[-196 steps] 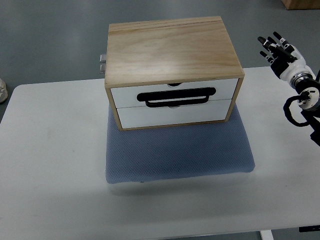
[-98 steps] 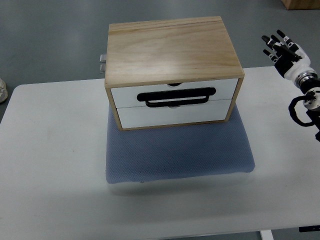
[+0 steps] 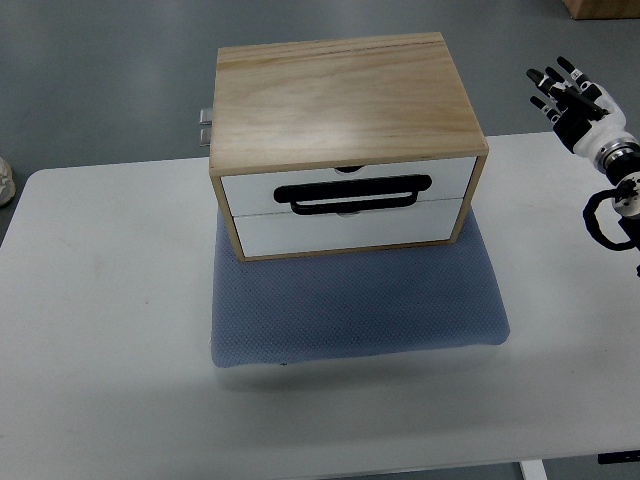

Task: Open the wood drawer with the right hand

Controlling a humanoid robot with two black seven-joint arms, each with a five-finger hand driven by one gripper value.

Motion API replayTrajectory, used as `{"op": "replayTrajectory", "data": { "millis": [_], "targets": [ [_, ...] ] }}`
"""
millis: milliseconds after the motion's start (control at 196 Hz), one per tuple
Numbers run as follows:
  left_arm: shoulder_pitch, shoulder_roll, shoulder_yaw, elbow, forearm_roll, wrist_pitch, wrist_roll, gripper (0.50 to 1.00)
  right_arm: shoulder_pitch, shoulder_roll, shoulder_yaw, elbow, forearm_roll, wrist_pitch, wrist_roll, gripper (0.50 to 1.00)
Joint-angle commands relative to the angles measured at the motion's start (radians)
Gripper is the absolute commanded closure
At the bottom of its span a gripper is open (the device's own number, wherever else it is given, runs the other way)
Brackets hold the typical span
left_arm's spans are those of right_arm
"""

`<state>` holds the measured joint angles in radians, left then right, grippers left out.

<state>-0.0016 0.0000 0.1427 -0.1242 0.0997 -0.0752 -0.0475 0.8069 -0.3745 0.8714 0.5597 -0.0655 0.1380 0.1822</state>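
A wooden drawer box (image 3: 343,100) with two white drawer fronts stands on a blue mat (image 3: 355,305) in the middle of the white table (image 3: 100,330). Both drawers sit flush with the box. A black loop handle (image 3: 355,192) lies across the seam between them. My right hand (image 3: 575,95) is at the far right edge, well right of the box and above table height, fingers spread and holding nothing. Its arm (image 3: 615,195) runs down along the right edge. The left arm does not show.
The table's far edge runs behind the box, with grey floor beyond. A small metal fitting (image 3: 205,125) sticks out at the box's back left. A pale object (image 3: 5,180) shows at the left edge. A brown box corner (image 3: 600,8) is at the top right.
My right hand has drifted to the right and slightly up, away from the box. The drawers and the box have not moved.
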Motion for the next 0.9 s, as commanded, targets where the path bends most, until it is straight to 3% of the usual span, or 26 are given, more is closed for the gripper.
{"op": "replayTrajectory", "data": {
  "millis": [0,454,893],
  "targets": [
    [0.0,0.0,0.0,0.0,0.0,0.0,0.0,0.5,0.006,-0.021,-0.014,0.0,-0.001,0.009,-0.001,0.556],
    [0.0,0.0,0.0,0.0,0.0,0.0,0.0,0.5,0.035,-0.072,-0.015,0.006,-0.004,0.048,-0.006,0.556],
    [0.0,0.0,0.0,0.0,0.0,0.0,0.0,0.5,0.215,-0.251,-0.324,0.088,-0.001,0.219,-0.004,0.556]
  ]
}}
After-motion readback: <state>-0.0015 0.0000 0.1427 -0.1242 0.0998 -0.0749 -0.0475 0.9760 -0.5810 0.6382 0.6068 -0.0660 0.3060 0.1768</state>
